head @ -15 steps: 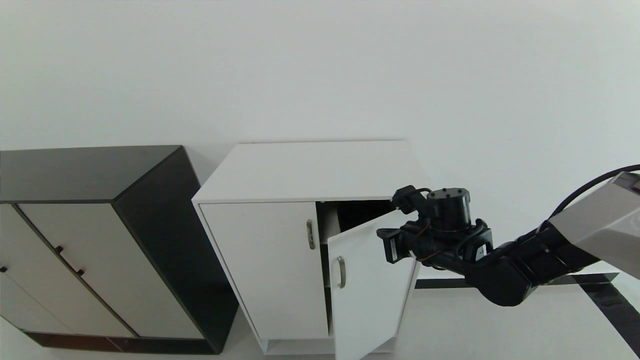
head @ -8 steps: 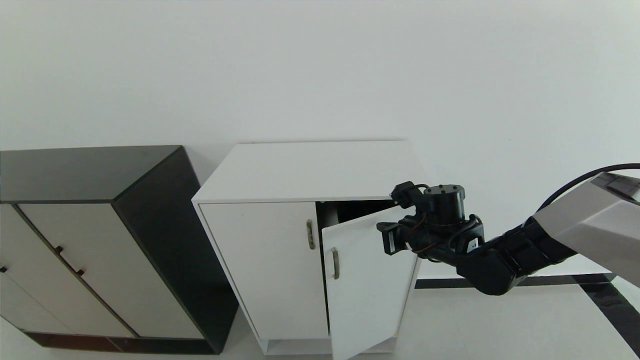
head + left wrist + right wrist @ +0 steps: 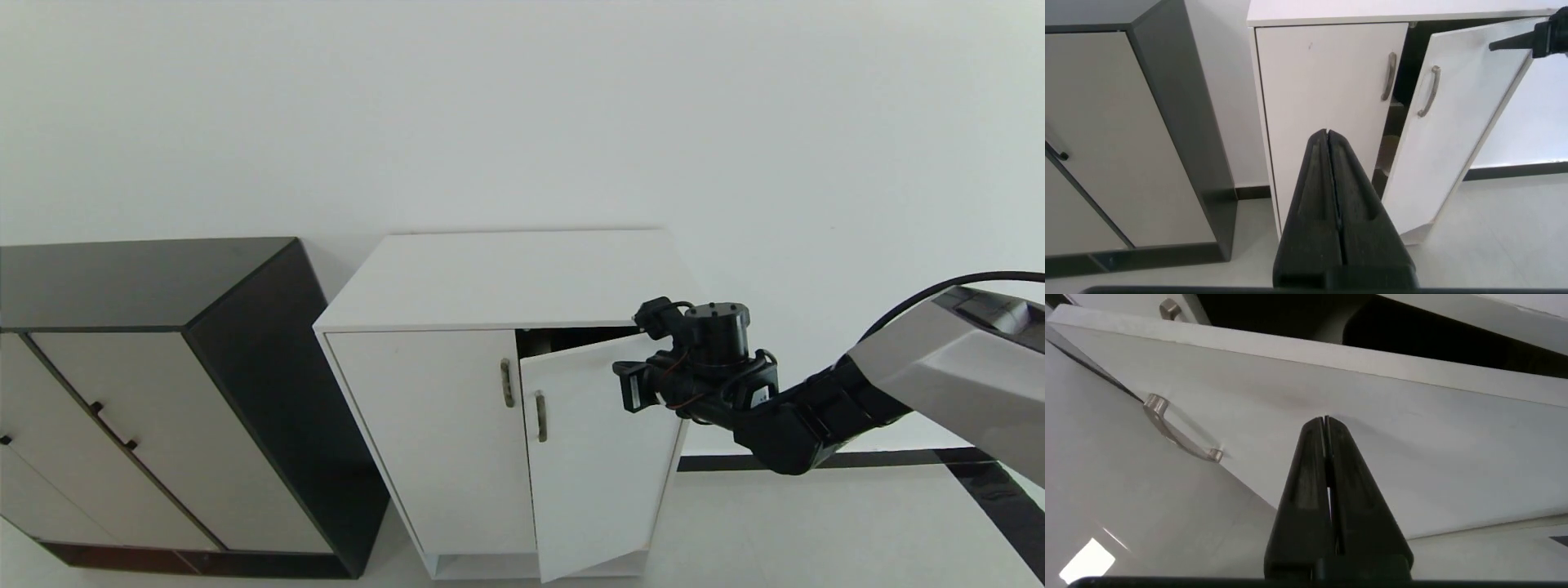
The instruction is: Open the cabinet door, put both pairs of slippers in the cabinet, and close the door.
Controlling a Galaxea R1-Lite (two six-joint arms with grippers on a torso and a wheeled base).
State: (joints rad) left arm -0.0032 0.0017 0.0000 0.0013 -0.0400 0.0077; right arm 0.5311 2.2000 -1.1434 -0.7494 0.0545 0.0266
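The white cabinet [image 3: 506, 278] stands against the wall, its left door [image 3: 441, 433] flush. Its right door [image 3: 600, 457] hangs slightly ajar, leaving a narrow dark gap along the top. My right gripper [image 3: 630, 394] is shut, and its tip rests against the outer face of that door [image 3: 1437, 457], near the upper hinge-side corner and away from the handle [image 3: 1176, 429]. My left gripper [image 3: 1327, 135] is shut and holds nothing. It hangs well in front of the cabinet [image 3: 1331, 82], facing the left door. The right gripper's tip [image 3: 1515, 42] also shows there on the ajar door [image 3: 1462, 122].
A black cabinet with pale doors [image 3: 163, 367] stands close to the white cabinet's left side. Black tape lines [image 3: 898, 459] cross the pale floor on the right. There is open floor in front of both cabinets.
The right door has swung from well open to nearly shut. My right gripper moved with it toward the cabinet, staying on the door's face.
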